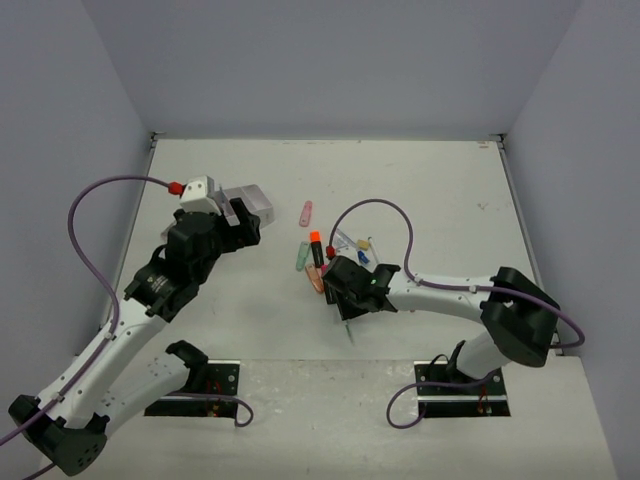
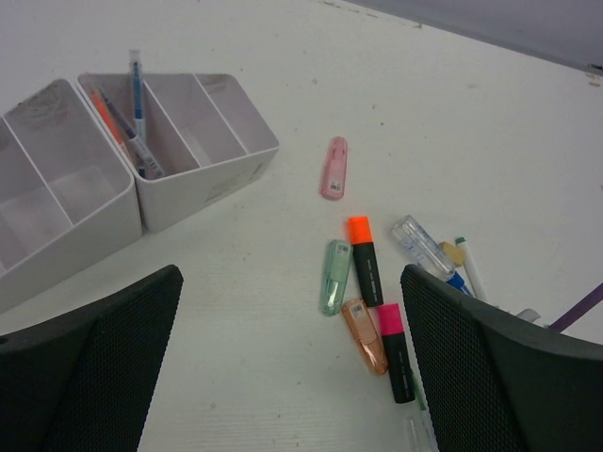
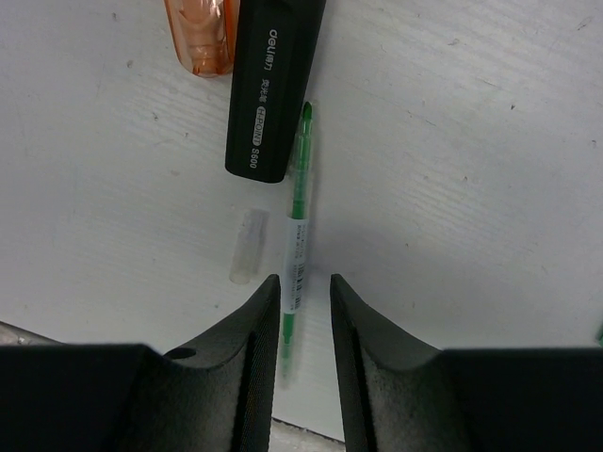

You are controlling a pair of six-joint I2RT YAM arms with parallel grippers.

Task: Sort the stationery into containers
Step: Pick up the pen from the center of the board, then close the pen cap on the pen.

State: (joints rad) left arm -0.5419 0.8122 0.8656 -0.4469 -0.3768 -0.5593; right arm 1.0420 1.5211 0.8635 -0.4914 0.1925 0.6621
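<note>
The white worktop point(image 1: 440, 190) carries everything. The left arm point(image 1: 150, 300) reaches to the far left, and the right arm point(image 1: 450, 290) lies low toward the middle.

Two white containers point(image 2: 203, 184) stand side by side at the far left, their walls touching. In the right-hand one, a blue-and-clear pen point(image 2: 138, 94) and an orange pen point(image 2: 105, 118) lean in the left compartment. The left gripper point(image 2: 290, 278) hovers near the containers with its fingers wide apart.

The loose stationery lies in the middle of the worktop.
- **Markers:** a black marker with an orange cap point(image 2: 363, 268) lies just beside a black marker with a pink cap point(image 2: 394, 348).
- **Pieces beside them:** a pale green piece point(image 2: 334, 275) lies just left of the orange-capped marker, and a translucent orange piece point(image 2: 364, 334) just left of the pink-capped one.
- **To the right:** a clear pen with blue inside point(image 2: 424, 247) lies with a beige piece point(image 2: 454, 252).
- **On the far side:** a pink piece point(image 2: 334, 168) lies apart from the rest.

The right gripper point(image 3: 303, 287) is low at the near side of this cluster. Its fingers are narrowly apart and straddle a thin green pen point(image 3: 298, 217) lying flat, and the gap is wider than the pen. The pen's tip reaches the end of the pink-capped marker's black body. A small clear cap point(image 3: 247, 245) lies just left of the green pen.
</note>
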